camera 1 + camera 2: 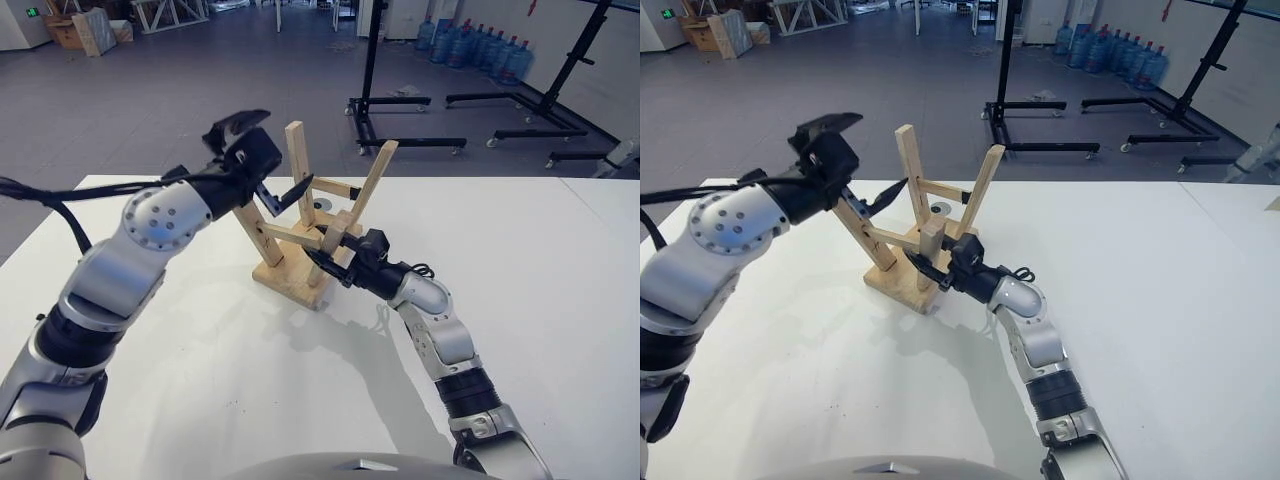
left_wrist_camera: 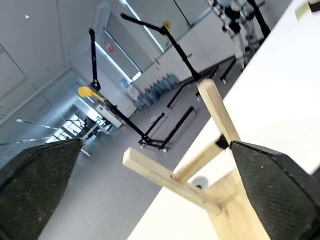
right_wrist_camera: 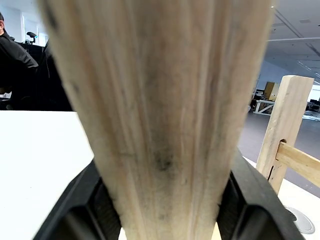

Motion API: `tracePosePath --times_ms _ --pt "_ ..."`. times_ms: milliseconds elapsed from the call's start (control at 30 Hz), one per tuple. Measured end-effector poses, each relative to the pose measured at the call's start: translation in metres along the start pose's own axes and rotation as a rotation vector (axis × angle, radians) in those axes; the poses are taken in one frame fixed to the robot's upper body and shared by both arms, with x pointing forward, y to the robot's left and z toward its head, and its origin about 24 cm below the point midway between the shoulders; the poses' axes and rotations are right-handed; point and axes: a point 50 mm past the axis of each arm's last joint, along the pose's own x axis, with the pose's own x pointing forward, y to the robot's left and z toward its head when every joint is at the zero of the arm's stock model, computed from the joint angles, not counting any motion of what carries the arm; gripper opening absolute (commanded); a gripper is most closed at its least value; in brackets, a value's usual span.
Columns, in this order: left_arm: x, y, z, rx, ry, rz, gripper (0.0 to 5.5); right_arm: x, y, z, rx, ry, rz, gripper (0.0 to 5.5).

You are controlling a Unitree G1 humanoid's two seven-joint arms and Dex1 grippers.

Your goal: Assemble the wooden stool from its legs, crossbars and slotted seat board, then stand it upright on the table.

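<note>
My left gripper (image 1: 283,152) hangs released, jaws spread wide, up among the leg tops on the left side of the stool (image 1: 305,240), which is upside down near the middle of the table (image 1: 520,300) with its seat board (image 1: 285,282) flat on the surface and its legs pointing up. I judge the step in hand to be seating the near leg (image 1: 337,235), with the turn upright yet to come. To do it well, I would close the left jaws on the left leg (image 1: 255,232) or on the crossbar (image 1: 288,236) beside it, bracing the frame so the board cannot slide. I would then press with the right along the leg's own axis, not sideways, so the crossbar joints are not levered apart. My right gripper (image 1: 335,256) is clenched on that near leg, up near the crossbar, well clear of the board; in the right wrist view the wood stands between both pads (image 3: 87,210). Hidden: the left wrist covers part of the left leg, and I cannot tell whether the lower left finger (image 1: 292,192) touches the wood. The right gripper leaves in view the place where the near leg meets the board, but how deep it sits cannot be read.
</note>
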Motion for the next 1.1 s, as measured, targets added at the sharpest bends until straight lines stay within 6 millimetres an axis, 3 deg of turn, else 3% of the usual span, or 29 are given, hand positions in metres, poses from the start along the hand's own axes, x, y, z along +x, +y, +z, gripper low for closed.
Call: tracePosePath --times_ms 300,600,1100 --pt "0.016 -0.013 -0.025 0.126 0.021 0.005 5.4 0.004 0.0 0.008 0.022 -0.04 -0.005 2.06" --pt "0.02 -0.018 -0.02 0.145 -0.005 -0.023 5.4 0.009 0.008 0.005 0.038 -0.04 0.015 2.06" --pt "0.022 -0.016 -0.016 0.138 -0.013 -0.011 5.4 0.002 0.003 -0.001 0.014 -0.033 -0.007 2.06"
